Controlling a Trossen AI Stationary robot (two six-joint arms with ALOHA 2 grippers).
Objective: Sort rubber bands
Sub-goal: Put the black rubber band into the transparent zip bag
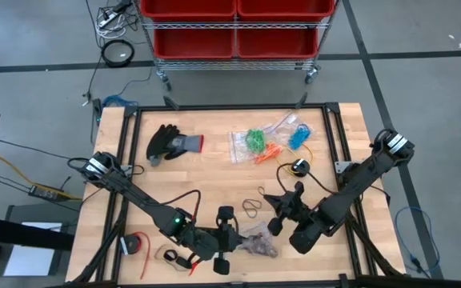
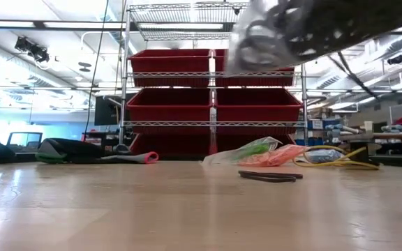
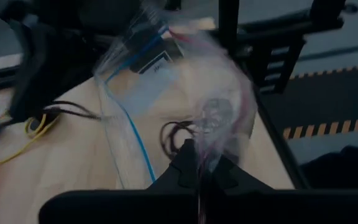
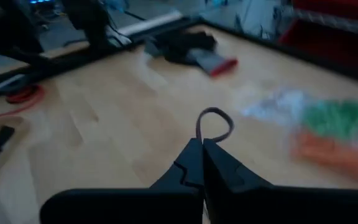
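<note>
high view: left claw (image 1: pixel 232 238) grips a clear bag (image 1: pixel 256 242) at the near edge of the desk (image 1: pixel 214 180); right claw (image 1: pixel 282 214) sits just right of the bag. loose black rubber bands (image 1: pixel 252 210) lie just beyond the bag

left wrist view: the claw is clenched on the bag (image 3: pixel 185 81), which hangs up and away from it

right wrist view: the claw (image 4: pixel 202 149) is clenched on one dark band (image 4: pixel 214 122), its loop standing straight out from the tips; judged next: carry it left to the bag

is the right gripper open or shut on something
Shut on a rubber band. In its wrist view the right gripper has both fingertips pressed together, with a dark loop sticking out past them above the table.
</note>
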